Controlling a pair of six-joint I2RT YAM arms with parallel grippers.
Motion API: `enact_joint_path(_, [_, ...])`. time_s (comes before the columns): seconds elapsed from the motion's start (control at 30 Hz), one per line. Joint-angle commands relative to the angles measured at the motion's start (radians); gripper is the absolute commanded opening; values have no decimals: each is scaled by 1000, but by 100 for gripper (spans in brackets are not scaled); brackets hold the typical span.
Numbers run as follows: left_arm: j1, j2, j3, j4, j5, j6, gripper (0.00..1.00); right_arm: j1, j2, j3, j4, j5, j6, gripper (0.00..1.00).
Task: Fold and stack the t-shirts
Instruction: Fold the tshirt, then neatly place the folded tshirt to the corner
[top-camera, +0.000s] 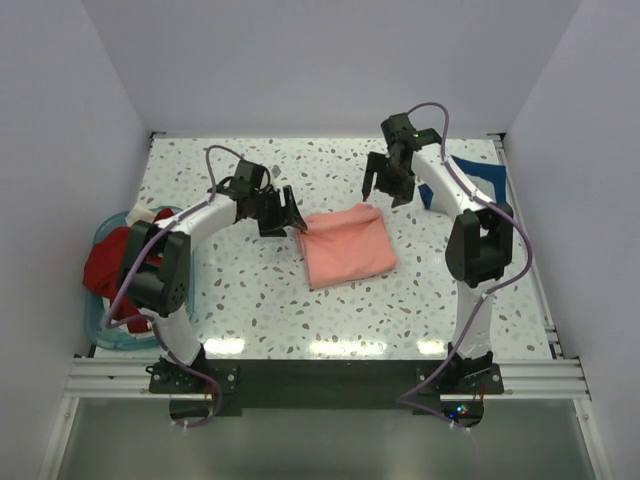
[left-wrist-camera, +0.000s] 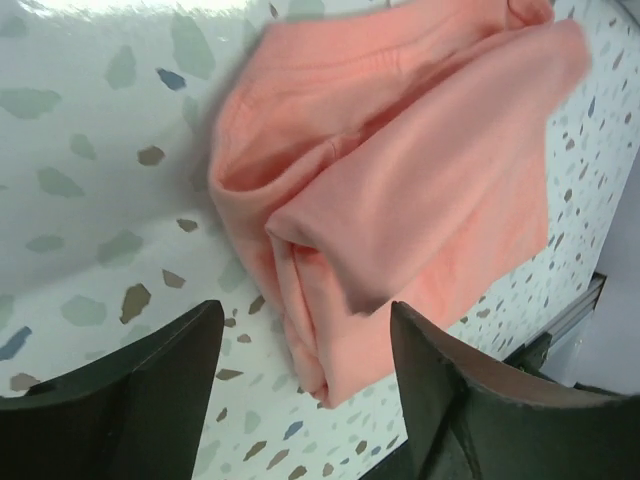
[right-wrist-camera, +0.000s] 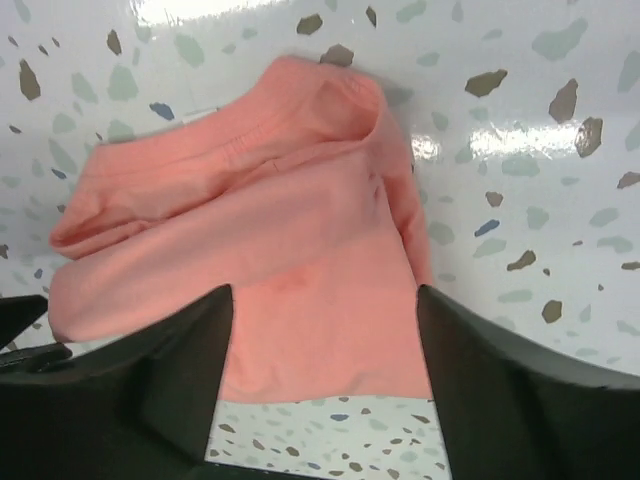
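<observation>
A salmon-pink t-shirt (top-camera: 345, 245) lies folded into a rough rectangle at the middle of the table. My left gripper (top-camera: 292, 215) is open and empty at its far-left corner; in the left wrist view the gripper (left-wrist-camera: 305, 350) straddles the shirt's layered folded corner (left-wrist-camera: 420, 170) without pinching it. My right gripper (top-camera: 385, 188) is open and empty, raised above the shirt's far-right corner; in the right wrist view the gripper (right-wrist-camera: 325, 340) hangs over the pink cloth (right-wrist-camera: 280, 230). A navy blue shirt (top-camera: 492, 180) lies at the back right, partly behind the right arm. A dark red shirt (top-camera: 108, 262) hangs out of the basket.
A teal plastic basket (top-camera: 97, 325) stands at the table's left edge beside the left arm. White walls close the table on three sides. Speckled tabletop (top-camera: 330, 330) shows in front of the pink shirt.
</observation>
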Motion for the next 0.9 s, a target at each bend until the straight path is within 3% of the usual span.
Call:
enact_joint_path(0.0, [30, -1, 81, -7, -53, 30, 75, -30, 40, 110, 26, -18, -25, 82])
enact_joint_path(0.03, [33, -12, 84, -5, -82, 33, 77, -30, 55, 150, 24, -30, -32, 92])
enact_joint_path(0.2, [35, -123, 5, 53, -145, 28, 81, -50, 38, 176, 38, -84, -68, 96])
enact_joint_path(0.37, [33, -170, -132, 143, -63, 10, 80, -59, -60, 19, 90, -129, -143, 97])
enact_joint_path(0.5, [32, -173, -212, 221, 11, -8, 80, -72, -129, -162, 148, -249, -203, 99])
enact_joint_path(0.87, [1, -64, -243, 288, 48, -8, 80, -116, -232, -431, 280, -383, -282, 99])
